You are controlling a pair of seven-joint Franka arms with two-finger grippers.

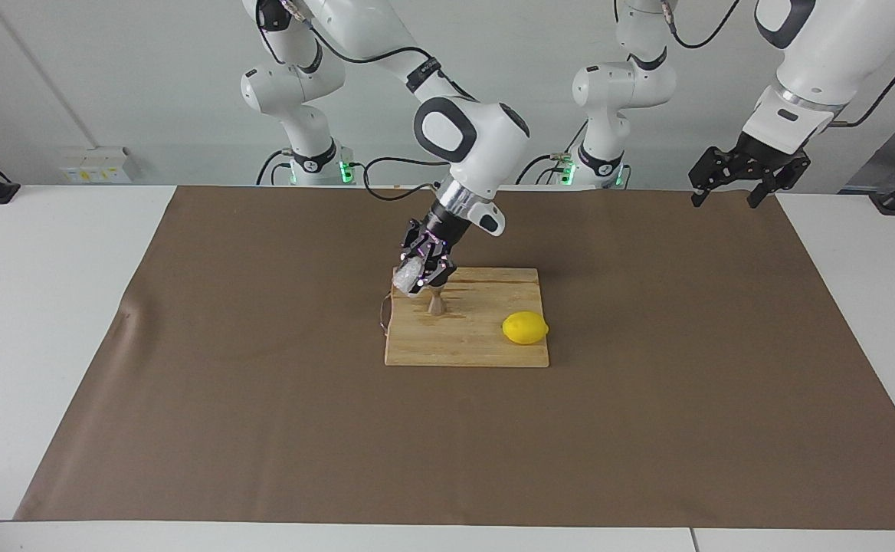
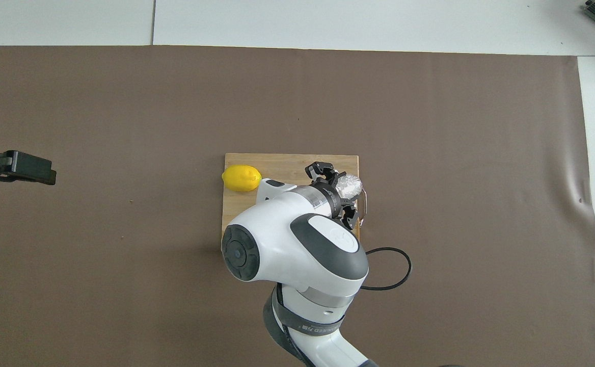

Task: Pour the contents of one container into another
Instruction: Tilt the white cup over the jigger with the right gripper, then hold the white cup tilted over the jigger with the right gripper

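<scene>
My right gripper [image 1: 417, 279] [image 2: 342, 190] is shut on the small clear glass cup [image 1: 407, 277] [image 2: 351, 184] and holds it tilted in the air. The cup hangs just above the silver jigger [image 1: 436, 304], toward the right arm's end of it. The jigger stands upright on the wooden cutting board [image 1: 478, 346] [image 2: 287, 161]; in the overhead view the arm hides it. My left gripper [image 1: 725, 201] [image 2: 47, 173] waits open and empty, raised over the mat's edge at the left arm's end.
A yellow lemon [image 1: 525, 328] [image 2: 241, 178] lies on the board toward the left arm's end. A thin wire loop [image 1: 383, 313] [image 2: 364, 203] sticks out from the board's edge by the cup. A brown mat [image 1: 263, 345] covers the table.
</scene>
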